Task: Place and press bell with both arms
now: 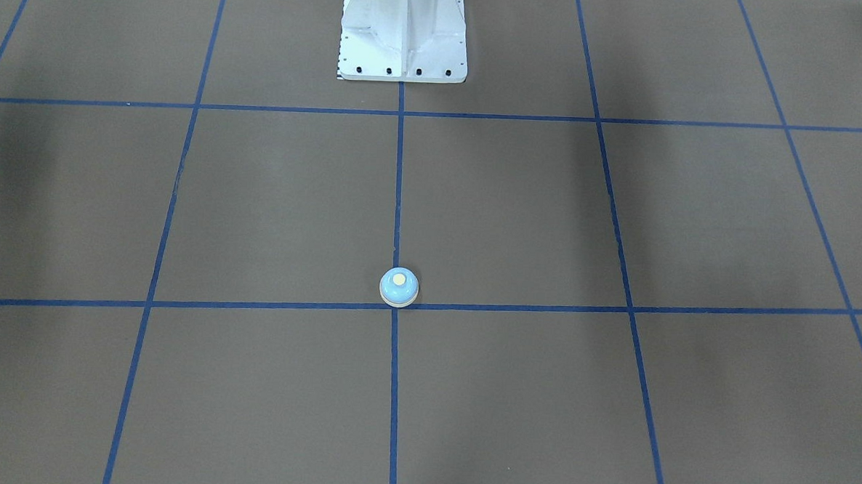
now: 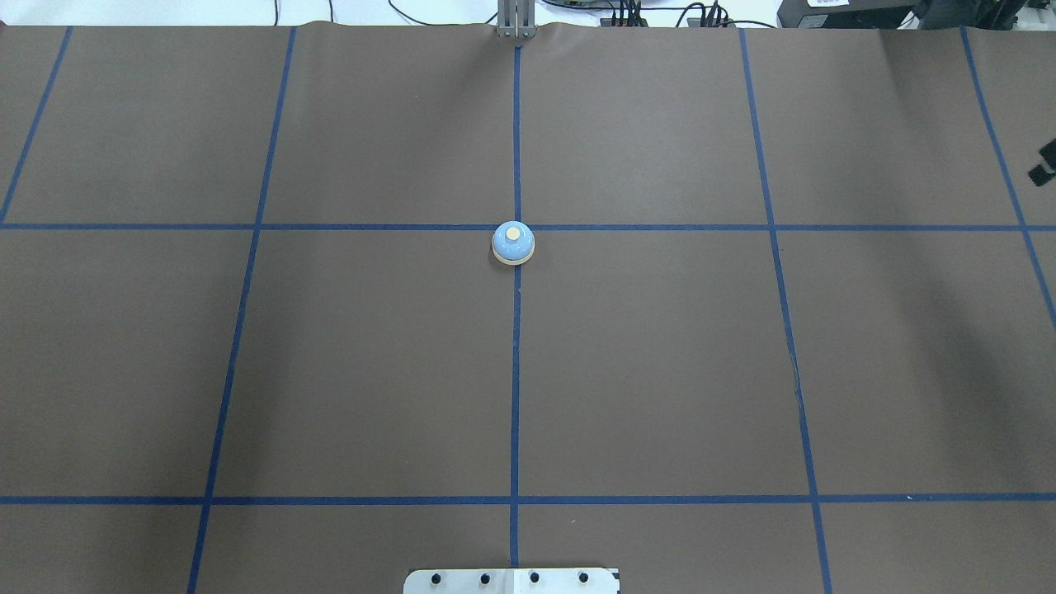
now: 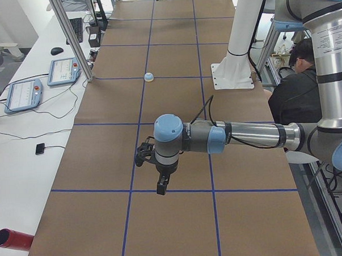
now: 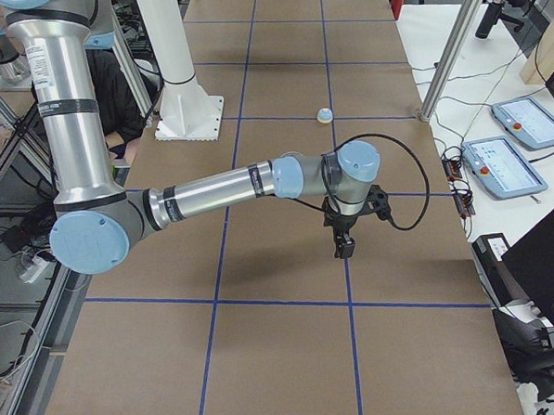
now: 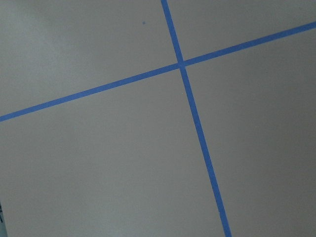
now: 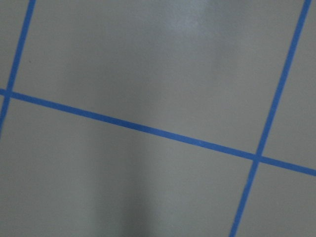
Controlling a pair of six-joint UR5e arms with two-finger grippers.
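Note:
The bell (image 2: 513, 244) is light blue with a cream button and stands upright on the brown table, on the centre tape line just below a crossing. It also shows in the front view (image 1: 398, 287), the left side view (image 3: 149, 77) and the right side view (image 4: 324, 115). My left gripper (image 3: 161, 189) hangs above the table far from the bell, toward the table's left end. My right gripper (image 4: 344, 250) hangs above the table toward the right end. I cannot tell if either is open or shut. Both wrist views show only table and tape.
The white pedestal (image 1: 403, 37) stands at the robot's side of the table. Blue tape lines (image 2: 516, 371) form a grid on the brown cover. Teach pendants (image 3: 63, 71) and cables lie on the white bench beside the table. A person (image 3: 297, 88) sits behind the pedestal.

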